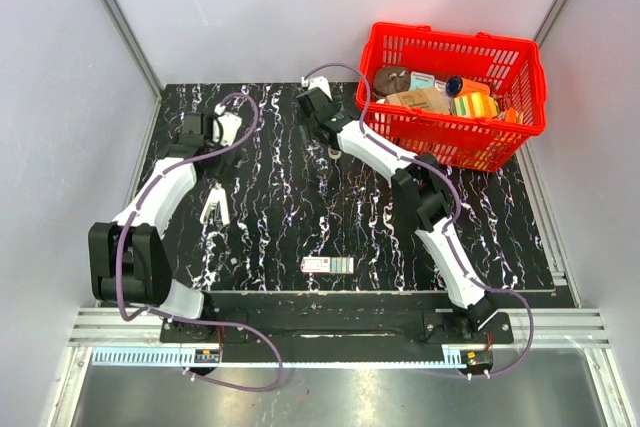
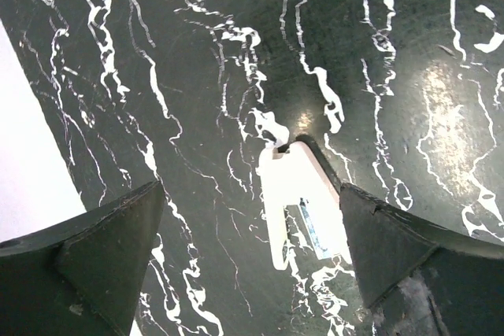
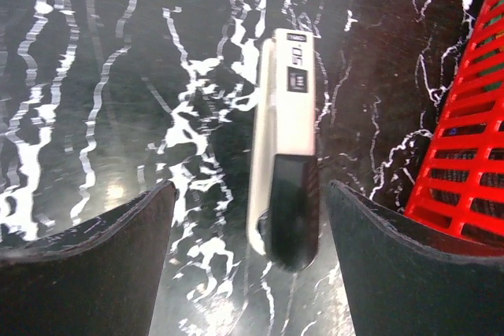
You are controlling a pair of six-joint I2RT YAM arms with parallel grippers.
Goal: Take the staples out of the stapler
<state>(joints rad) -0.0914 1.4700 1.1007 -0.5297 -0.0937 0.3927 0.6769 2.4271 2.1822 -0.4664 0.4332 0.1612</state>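
- We find the stapler lying on the tabletop towards its left side, its two arms spread in a narrow V. Nothing holds it.
- The left end effector stands wide apart and empty. In its wrist view the stapler lies below, between the fingers and nearer the right one, with neither finger touching it.
- In the same view we note a thin shiny strip in the stapler's open channel. We judge this to be the staples, not yet removed, though the detail is too small to confirm.
- We see no loose staples on the tabletop in any view; bits that small could escape notice against the marbled pattern.
- The right end effector is likewise spread and grips nothing. A white-and-black oblong item lies between its fingers, clear of both, beside the red basket. We cannot identify that item with confidence.
- A small labelled box rests near the front edge, untouched.
- Assessment: the stapler is open, so access appears to be made; extraction of the staples remains outstanding.
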